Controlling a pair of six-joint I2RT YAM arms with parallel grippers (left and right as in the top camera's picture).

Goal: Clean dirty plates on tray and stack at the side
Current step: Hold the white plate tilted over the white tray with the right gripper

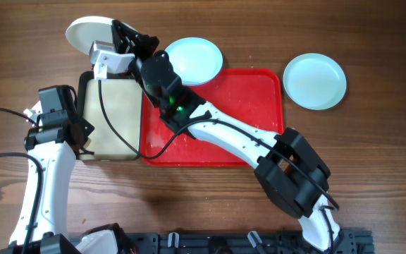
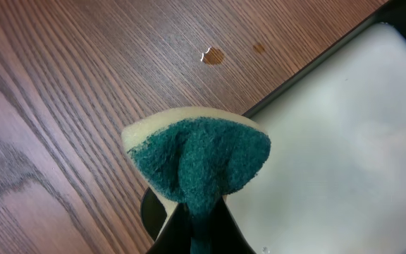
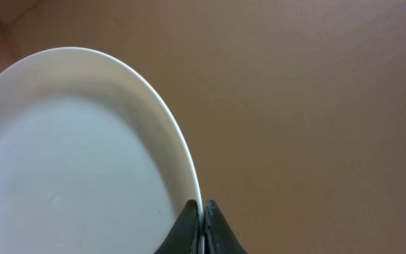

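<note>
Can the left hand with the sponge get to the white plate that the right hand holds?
Likely yes: the white plate, held by the right hand, is near the left hand; nothing stands between.

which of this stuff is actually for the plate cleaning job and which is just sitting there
For the job:
white plate, clamped in the right gripper
aqua plate at the tray's edge
aqua plate off to the side
red tray
sponge, in the left gripper

Lying about, no clear role:
small black-rimmed tray

No readable text, label or number shows anywhere.
</note>
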